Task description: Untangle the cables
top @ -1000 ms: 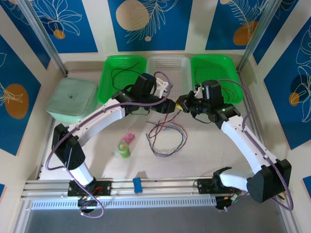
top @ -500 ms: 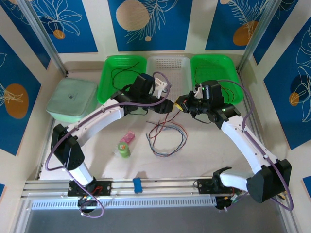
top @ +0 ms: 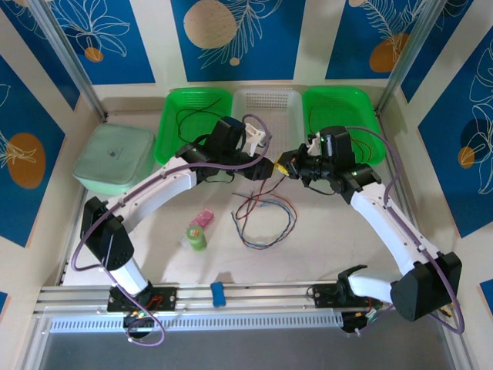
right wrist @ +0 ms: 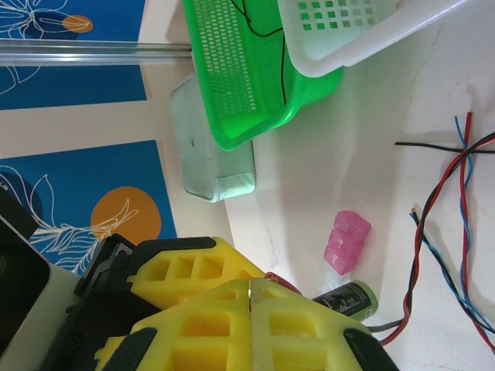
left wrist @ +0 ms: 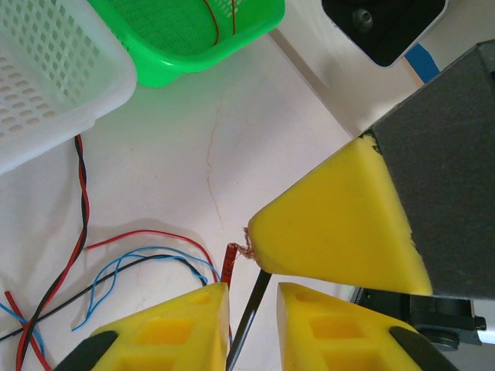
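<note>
Your right hand (right wrist: 251, 287) is fully closed, fingers pressed flat together. A bit of red strand (left wrist: 230, 267) pokes out at its tip, so it has that end pinched. Your left hand (left wrist: 254, 300) sits tip to tip with it, almost touching. Its fingers are a narrow gap apart, wider than a wire. The red strand and a black strand (left wrist: 249, 313) run down into that gap, loose as far as I can see.

Likely reason for the pairing: one hand anchors the end while the other guides, ready to slide along and strip the strand out of the bundle. Both hands hang above the surface (top: 308, 247), probably so the lifted wire clears the rest.

The cables (top: 263, 217) lie in a loose heap under and just this side of the hands, with red, black and blue crossing and one red-black pair twisted. Beyond the hands is the white basket (top: 266, 108), with a green basket (top: 219, 104) on each side. Wire lies in both green ones, so those look like the drop spots.
</note>
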Motion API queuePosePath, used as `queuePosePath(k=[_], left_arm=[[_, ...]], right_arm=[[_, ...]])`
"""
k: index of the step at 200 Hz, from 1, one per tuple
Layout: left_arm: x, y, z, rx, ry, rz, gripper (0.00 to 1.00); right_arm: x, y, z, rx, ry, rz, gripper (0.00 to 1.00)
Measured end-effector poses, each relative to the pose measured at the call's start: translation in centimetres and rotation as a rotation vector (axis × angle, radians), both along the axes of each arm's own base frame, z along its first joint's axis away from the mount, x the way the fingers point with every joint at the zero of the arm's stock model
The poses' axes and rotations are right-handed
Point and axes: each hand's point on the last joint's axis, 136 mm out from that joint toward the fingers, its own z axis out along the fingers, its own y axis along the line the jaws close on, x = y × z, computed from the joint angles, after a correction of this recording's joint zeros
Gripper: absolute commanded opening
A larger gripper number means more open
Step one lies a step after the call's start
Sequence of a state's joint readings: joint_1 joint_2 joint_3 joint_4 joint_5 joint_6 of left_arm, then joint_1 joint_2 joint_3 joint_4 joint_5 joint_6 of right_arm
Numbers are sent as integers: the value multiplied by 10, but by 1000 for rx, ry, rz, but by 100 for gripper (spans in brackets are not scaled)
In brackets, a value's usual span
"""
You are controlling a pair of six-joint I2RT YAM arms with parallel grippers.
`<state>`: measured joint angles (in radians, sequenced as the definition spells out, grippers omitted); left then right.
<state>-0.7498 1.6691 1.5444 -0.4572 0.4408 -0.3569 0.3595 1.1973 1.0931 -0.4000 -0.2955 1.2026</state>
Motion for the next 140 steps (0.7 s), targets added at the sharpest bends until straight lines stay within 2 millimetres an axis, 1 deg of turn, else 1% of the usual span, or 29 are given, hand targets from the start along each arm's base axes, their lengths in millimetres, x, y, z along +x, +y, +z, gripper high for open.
queuePosePath(k=[10, 22, 37, 42, 48, 61, 67, 77, 94, 120, 140], left_arm=[[0, 0, 0, 0, 0, 0, 16], [0, 0, 0, 0, 1, 1, 9], [0, 0, 1, -1, -2, -1, 2], [0, 0, 1, -1, -3, -1, 0], [0, 0, 2, -1, -9, -3, 0], [-1, 1, 3, -3, -13, -3, 0], [-1, 1, 3, -3, -12, -3, 0], [0, 2, 4, -3, -14, -1, 0], [0, 3, 5, -8, -11, 2, 0], [3, 7, 7, -37, 26, 15, 0], [7, 10, 11, -72, 60, 30, 0]], right_arm=[[0, 0, 0, 3, 3, 0, 0], [1, 1, 0, 7, 3, 1, 0], [1, 1, 1, 8, 1, -1, 0], [1, 0, 1, 8, 1, -1, 5], [2, 0, 1, 9, -1, -2, 13], [3, -1, 2, 11, -7, -3, 33], [4, -2, 3, 11, -14, -3, 39], [6, -6, 5, 15, -20, -17, 43], [10, -17, 11, 22, -55, -47, 44], [8, -34, 16, 31, -95, -81, 43], [6, -36, 13, 28, -116, -69, 40]])
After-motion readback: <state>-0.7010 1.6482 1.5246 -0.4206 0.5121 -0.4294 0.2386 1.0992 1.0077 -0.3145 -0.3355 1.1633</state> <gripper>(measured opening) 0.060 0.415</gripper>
